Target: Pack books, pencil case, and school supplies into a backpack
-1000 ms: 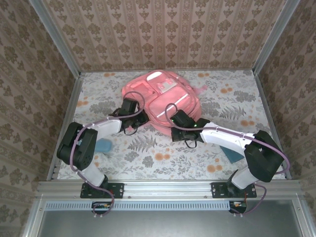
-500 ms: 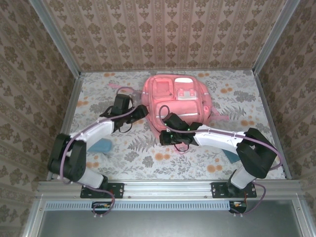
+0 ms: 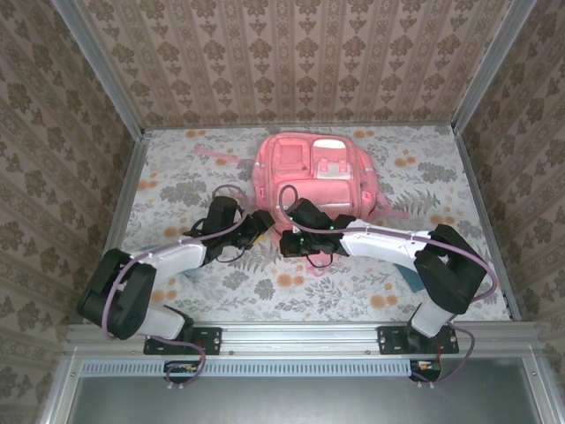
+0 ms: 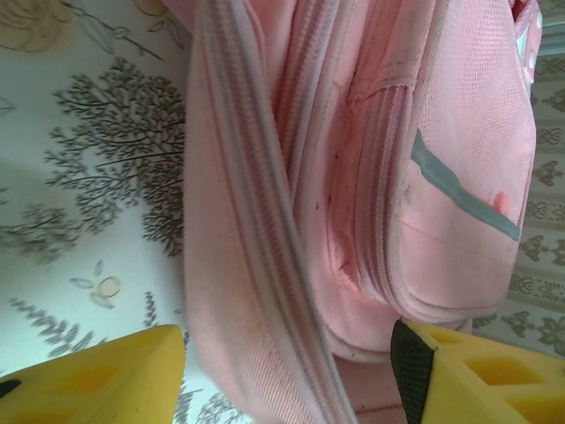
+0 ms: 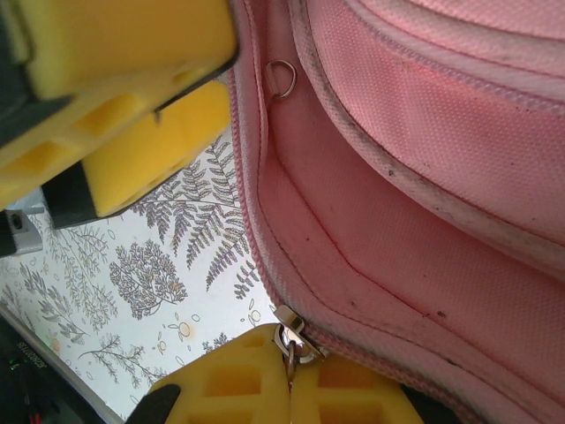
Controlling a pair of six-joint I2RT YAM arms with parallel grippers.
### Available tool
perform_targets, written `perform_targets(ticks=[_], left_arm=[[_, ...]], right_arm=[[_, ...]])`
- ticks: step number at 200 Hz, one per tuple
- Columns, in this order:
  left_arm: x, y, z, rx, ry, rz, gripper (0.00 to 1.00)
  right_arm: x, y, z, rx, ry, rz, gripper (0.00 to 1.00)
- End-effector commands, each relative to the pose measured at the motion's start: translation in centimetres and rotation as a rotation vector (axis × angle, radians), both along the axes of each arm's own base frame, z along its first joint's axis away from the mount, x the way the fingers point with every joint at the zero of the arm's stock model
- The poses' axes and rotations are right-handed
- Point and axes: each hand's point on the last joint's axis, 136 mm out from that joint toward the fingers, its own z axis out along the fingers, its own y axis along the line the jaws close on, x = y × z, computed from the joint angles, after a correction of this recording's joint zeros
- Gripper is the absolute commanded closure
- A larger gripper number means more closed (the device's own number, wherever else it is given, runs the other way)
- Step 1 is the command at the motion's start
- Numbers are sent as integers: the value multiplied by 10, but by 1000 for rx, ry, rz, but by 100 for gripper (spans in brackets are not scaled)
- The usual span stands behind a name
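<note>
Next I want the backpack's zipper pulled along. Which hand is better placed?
Right. The right hand is shut on the metal zipper pull at the near edge of the backpack. The left hand is open, its fingers straddling a zippered fold of fabric, gripping nothing.

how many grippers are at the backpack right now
2. The left gripper stands open at the backpack's near left corner; the right gripper, beside it, is shut on a zipper pull along the bag's near edge.
</note>
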Motion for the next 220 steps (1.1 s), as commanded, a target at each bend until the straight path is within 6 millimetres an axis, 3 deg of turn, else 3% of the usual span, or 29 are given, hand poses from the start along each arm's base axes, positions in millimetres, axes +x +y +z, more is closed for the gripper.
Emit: perform_targets(ticks=[1, 37, 71, 85, 94, 116, 151, 178, 198, 220], left_arm=[[9, -17, 11, -68, -4, 1, 37], [6, -1, -20, -22, 69, 93, 55], [8, 1, -27, 2, 80, 101, 69], [10, 5, -31, 26, 82, 113, 81], [12, 9, -33, 50, 76, 126, 91], [17, 22, -40, 132, 63, 158, 100], [25, 33, -36, 177, 35, 178, 100], [31, 43, -28, 217, 13, 181, 100], [35, 51, -21, 240, -5, 184, 100], [35, 59, -14, 278, -14, 187, 97]], right_arm=[[3, 18, 19, 57, -22, 40, 100], [3, 10, 13, 12, -26, 25, 100], [1, -7, 9, -106, -57, 2, 100], [0, -20, 9, -162, -74, -24, 100], [-1, -32, 9, -211, -80, -49, 100], [-4, -68, 10, -334, -101, -130, 100], [-13, -149, 15, -590, -130, -319, 100], [-16, -183, 20, -585, -127, -407, 100], [-11, -184, 22, -532, -121, -409, 100], [-4, -151, 30, -402, -133, -301, 100]])
